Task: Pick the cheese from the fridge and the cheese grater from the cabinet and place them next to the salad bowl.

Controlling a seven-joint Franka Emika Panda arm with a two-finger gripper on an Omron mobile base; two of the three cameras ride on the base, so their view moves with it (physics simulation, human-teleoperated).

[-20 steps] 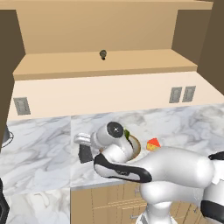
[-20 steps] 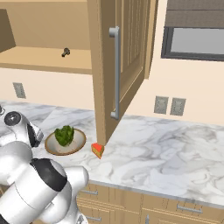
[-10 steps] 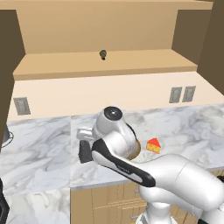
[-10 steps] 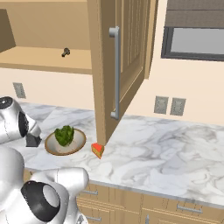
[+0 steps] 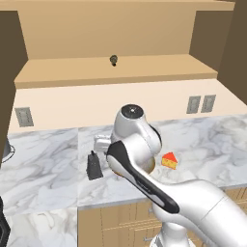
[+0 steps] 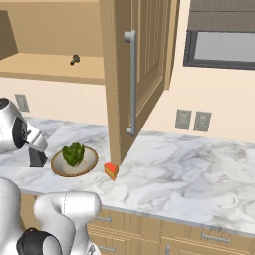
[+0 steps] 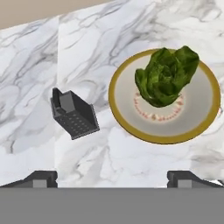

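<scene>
Hand view: cheese grater (image 7: 73, 113) stands beside salad bowl (image 7: 127, 122), cheese (image 5: 169, 160) out of view. My gripper (image 7: 112, 177) is spread, empty. I'd lift straight up, clear.

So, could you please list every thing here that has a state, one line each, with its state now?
cheese grater: standing upright on the counter, left of the bowl, apart from it.
cheese: resting on the counter, right of the bowl.
salad bowl: on the counter, holding a lettuce head.
cabinet door: swung open.
gripper: open, empty, above the counter.
</scene>
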